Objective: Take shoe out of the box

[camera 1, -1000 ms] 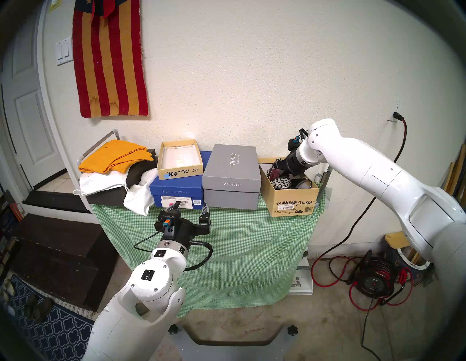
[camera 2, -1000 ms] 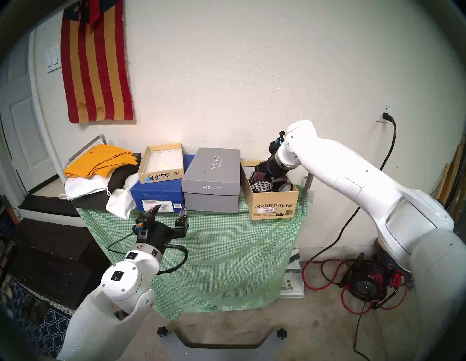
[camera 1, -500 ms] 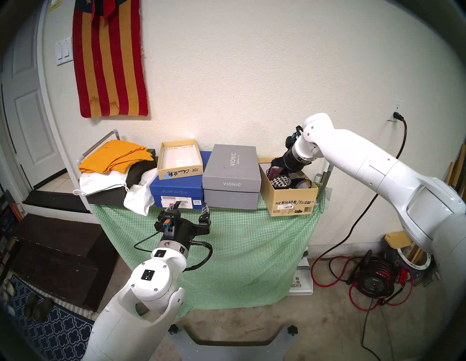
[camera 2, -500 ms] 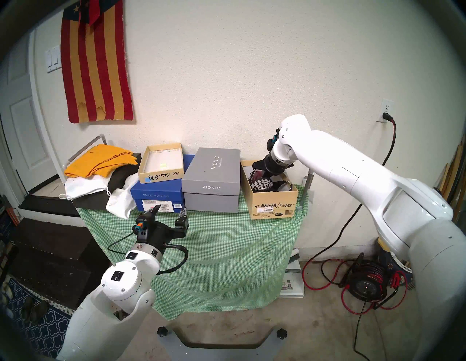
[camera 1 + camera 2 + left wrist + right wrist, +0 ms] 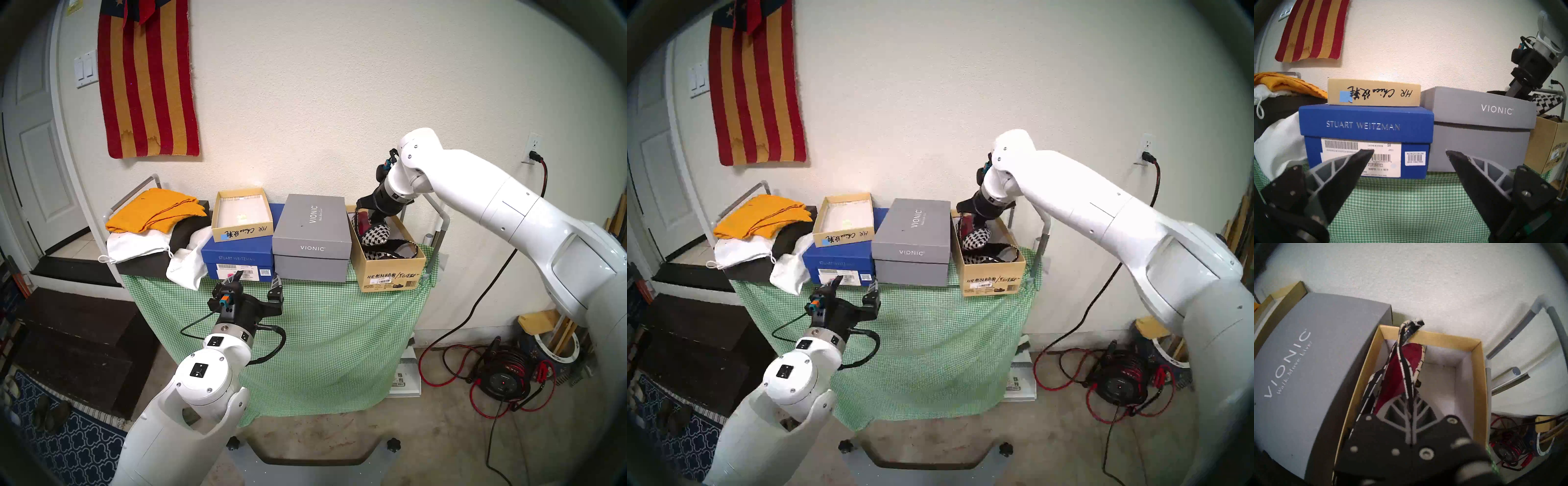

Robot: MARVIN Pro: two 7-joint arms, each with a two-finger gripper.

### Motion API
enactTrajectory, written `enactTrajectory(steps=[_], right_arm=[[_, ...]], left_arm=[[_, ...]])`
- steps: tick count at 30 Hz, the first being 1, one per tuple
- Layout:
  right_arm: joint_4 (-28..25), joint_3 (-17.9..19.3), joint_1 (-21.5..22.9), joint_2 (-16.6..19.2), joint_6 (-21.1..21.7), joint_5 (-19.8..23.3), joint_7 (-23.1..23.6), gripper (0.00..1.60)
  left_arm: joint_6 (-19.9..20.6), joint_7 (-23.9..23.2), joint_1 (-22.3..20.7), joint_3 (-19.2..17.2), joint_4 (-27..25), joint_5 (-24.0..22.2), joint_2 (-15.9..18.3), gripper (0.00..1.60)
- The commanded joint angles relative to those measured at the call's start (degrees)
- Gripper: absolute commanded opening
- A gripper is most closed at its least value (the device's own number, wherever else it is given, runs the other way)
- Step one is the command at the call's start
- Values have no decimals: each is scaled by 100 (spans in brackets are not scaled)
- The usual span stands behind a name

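I see the shoe [image 5: 373,231], black-and-white checked with a red lining, tilted heel-up at the far left of the box [image 5: 390,271], its heel end raised near the far rim and its toe end lower toward the front. In the right wrist view its strap [image 5: 1403,361] runs straight between the two ribbed fingers [image 5: 1398,405], which are pressed together on it; the right gripper [image 5: 375,217] is clenched on that strap, directly above and touching the shoe. A second shoe [image 5: 393,249] of the same pattern lies flat in the near half of the box, apart from the gripper. The box stands at the right end of the green checked cloth [image 5: 322,322], just beside the grey VIONIC box [image 5: 312,237]. Left of that sits a blue box [image 5: 237,261] with a shallow tan box [image 5: 242,217] on top. The left gripper [image 5: 256,281] hangs level before the blue box, fingers spread apart and holding nothing, well clear of the shoe.
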Motion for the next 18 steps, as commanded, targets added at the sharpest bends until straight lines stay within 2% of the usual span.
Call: enactTrajectory(steps=[1, 3, 6, 8, 9, 10, 12, 13, 15, 16, 18], right_arm=[[-286, -29, 494, 103, -13, 478, -479, 0], [-314, -49, 526, 110, -13, 562, -554, 0], [-352, -155, 582, 178, -13, 1042, -803, 0], [-353, -195, 576, 201, -13, 1161, -846, 0], [-358, -302, 547, 258, -13, 1452, -981, 0], [-358, -302, 547, 258, -13, 1452, -981, 0], [-414, -388, 537, 398, -13, 1935, -1077, 0], [-414, -388, 537, 398, -13, 1935, -1077, 0], [-423, -470, 556, 553, -13, 2371, -1184, 0], [-423, -470, 556, 553, -13, 2371, -1184, 0], [-422, -549, 592, 630, -13, 2669, -1293, 0]], left_arm=[[0, 0, -2, -6, -4, 2, 5, 160], [0, 0, -2, -6, -4, 2, 5, 160], [0, -1, -2, -6, -4, 2, 5, 160], [0, -1, -2, -6, -4, 2, 5, 160], [0, -1, -2, -6, -4, 2, 5, 160], [0, -1, -2, -6, -4, 2, 5, 160], [0, -1, -2, -6, -4, 2, 6, 160], [0, -1, -2, -6, -4, 2, 6, 160], [0, -1, -2, -6, -4, 2, 6, 160], [0, -1, -2, -6, -4, 2, 6, 160], [0, -1, -2, -6, -4, 2, 6, 160]])
